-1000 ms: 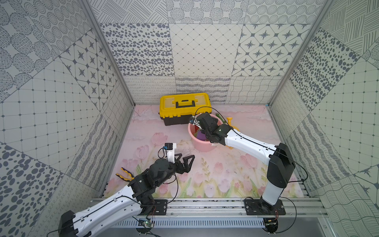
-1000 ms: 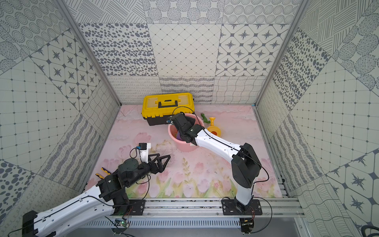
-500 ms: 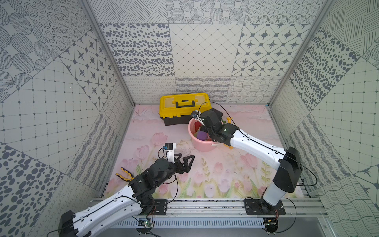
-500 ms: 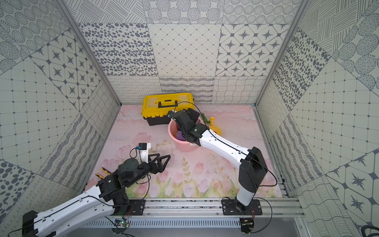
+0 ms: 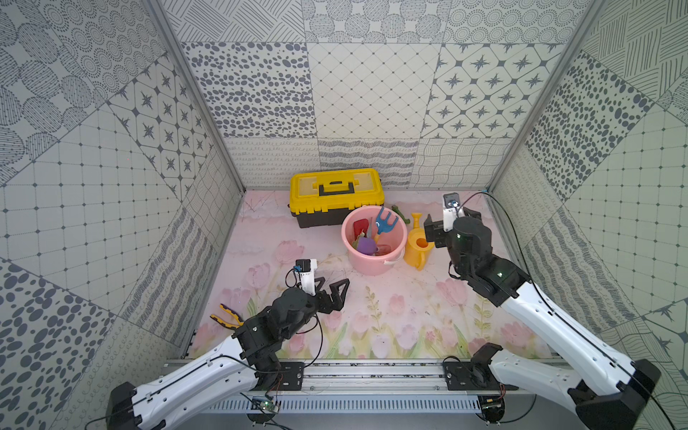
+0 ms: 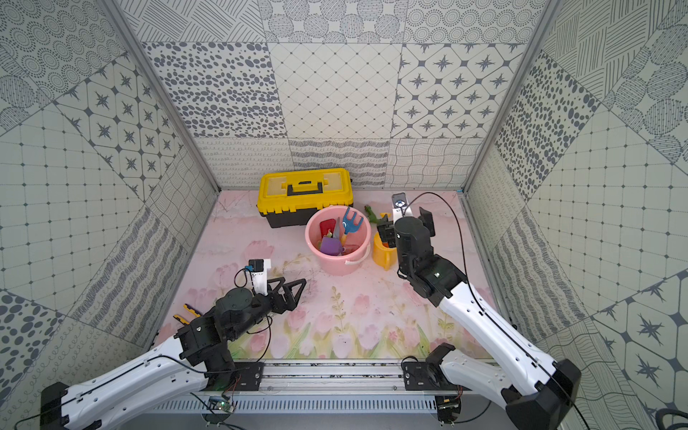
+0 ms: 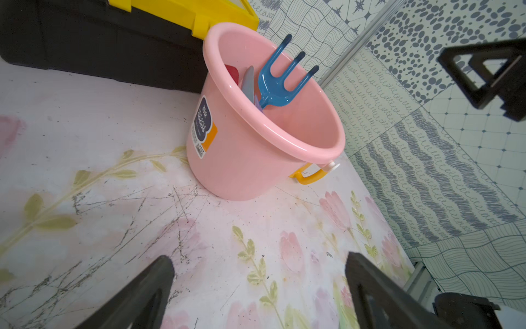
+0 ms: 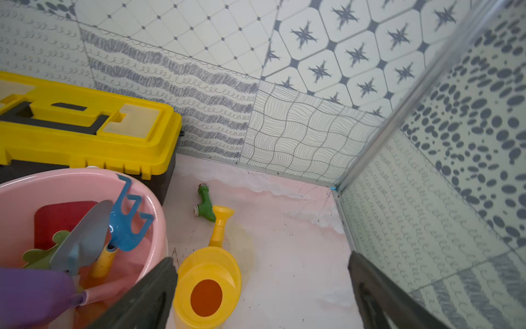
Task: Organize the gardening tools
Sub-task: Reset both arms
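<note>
Near the table's far edge, the yellow watering can (image 5: 419, 247) stands just beside the pink bucket (image 5: 368, 266).
Right claw (image 8: 260, 265) spread above it, left claw (image 7: 259, 259) spread, both empty; thin plastic, probably light and slick, so pinch its rim.

Left arm (image 5: 201, 376) and right arm (image 5: 558, 327) have white links, black joints, cables.

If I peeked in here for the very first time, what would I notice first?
Probably the pink bucket near the back, with a blue fork poking up out of it. Just behind it sits a big yellow toolbox. A yellow watering can stands beside the bucket on the flowery mat, with the open right gripper hovering near it.
</note>
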Robot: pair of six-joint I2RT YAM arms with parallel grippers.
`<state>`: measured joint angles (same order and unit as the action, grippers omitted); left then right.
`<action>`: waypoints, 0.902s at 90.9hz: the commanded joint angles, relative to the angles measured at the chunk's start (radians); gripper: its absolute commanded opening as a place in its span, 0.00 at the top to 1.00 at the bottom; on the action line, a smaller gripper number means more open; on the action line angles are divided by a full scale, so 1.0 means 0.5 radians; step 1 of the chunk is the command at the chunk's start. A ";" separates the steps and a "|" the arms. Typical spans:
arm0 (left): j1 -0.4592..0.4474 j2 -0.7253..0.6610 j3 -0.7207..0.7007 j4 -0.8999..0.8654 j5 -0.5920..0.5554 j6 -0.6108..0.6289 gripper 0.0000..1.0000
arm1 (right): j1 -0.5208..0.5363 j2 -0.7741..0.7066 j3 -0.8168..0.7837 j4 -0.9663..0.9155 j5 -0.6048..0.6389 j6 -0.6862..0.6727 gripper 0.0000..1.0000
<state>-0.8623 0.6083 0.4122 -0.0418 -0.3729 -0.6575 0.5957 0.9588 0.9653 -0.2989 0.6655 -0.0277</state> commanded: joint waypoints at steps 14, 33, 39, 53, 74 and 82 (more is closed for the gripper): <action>0.020 0.448 0.177 0.032 -0.688 -0.032 0.01 | -0.255 -0.494 -0.728 0.456 -0.043 0.498 0.03; 0.166 0.855 0.553 -0.270 -0.922 -0.078 0.00 | -0.442 -0.288 -1.106 1.064 -0.019 0.311 0.03; 0.265 0.886 0.608 -0.381 -0.949 -0.151 0.01 | -0.549 -0.123 -1.109 1.096 -0.028 0.347 0.03; 0.505 0.864 0.576 -0.267 -0.960 -0.080 0.01 | -0.790 0.153 -1.226 1.422 -0.170 0.395 0.03; 0.889 1.007 0.583 -0.020 -1.012 0.372 0.01 | -0.935 0.451 -1.330 1.869 -0.244 0.341 0.03; 1.024 1.114 0.551 0.137 -0.964 0.671 0.01 | -0.949 0.653 -1.373 2.182 -0.322 0.280 0.03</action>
<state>-0.4702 1.0931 0.6903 -0.1112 -0.8070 -0.5968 0.1307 1.1976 0.3099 0.5392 0.5591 0.1459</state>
